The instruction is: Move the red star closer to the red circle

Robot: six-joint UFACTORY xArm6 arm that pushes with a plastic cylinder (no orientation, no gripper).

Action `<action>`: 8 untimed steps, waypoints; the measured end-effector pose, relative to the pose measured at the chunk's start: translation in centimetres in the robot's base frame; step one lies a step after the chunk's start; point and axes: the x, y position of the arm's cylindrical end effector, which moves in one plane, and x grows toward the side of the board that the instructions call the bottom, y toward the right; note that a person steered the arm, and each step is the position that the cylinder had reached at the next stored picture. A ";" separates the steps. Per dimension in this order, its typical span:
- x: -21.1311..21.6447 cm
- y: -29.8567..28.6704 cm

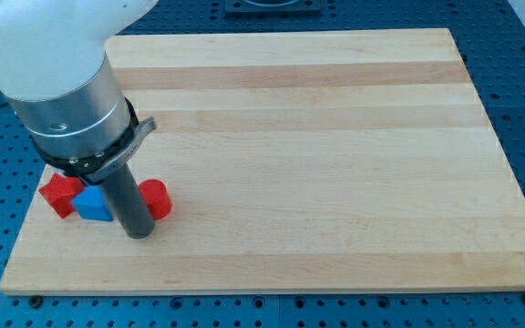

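no pincer here — only the rod, my tip planted between blue block and red circle; red star sits beyond the blue, near the table edge — blocked.

The red star and the red circle are showing the same bright red. The blue block is showing light blue. The board is showing pale wood in lengthwise bands. The rod is showing dark grey.
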 end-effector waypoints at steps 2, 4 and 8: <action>1.7 -6.8; 0.8 -14.6; -4.5 -12.3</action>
